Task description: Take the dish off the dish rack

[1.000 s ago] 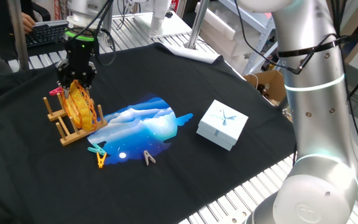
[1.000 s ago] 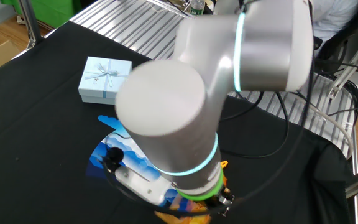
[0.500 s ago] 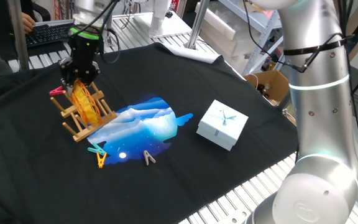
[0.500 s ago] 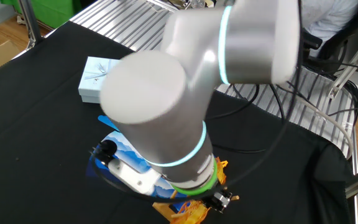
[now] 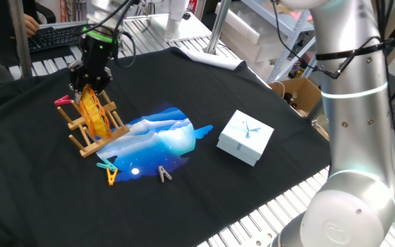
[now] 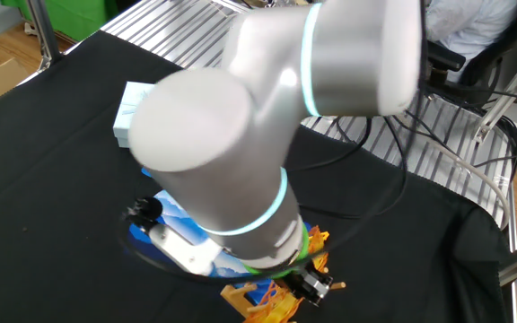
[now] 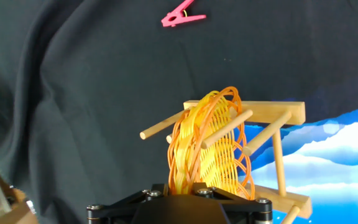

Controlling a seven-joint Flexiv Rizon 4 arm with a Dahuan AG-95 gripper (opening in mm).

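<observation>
The yellow-orange mesh dish (image 5: 96, 115) stands on edge between the pegs of the light-wood dish rack (image 5: 86, 140) at the table's left. My gripper (image 5: 88, 88) comes from above and is shut on the dish's top rim. In the hand view the dish (image 7: 211, 146) runs from my jaws into the rack (image 7: 278, 113), whose pegs cross it on both sides; the rack looks tilted. In the other fixed view the arm hides most of it; only part of the dish (image 6: 276, 307) and rack (image 6: 239, 292) show at the bottom edge.
A blue-and-white mat (image 5: 160, 137) lies right of the rack. A pale blue gift box (image 5: 245, 137) sits further right. A pink clothes peg (image 5: 62, 101) lies left of the rack; several other pegs (image 5: 108, 173) lie in front. A cardboard box (image 5: 300, 92) is off the right edge.
My gripper has only turned a little, still shut on the dish. The rack has shifted and tilted along with it.
</observation>
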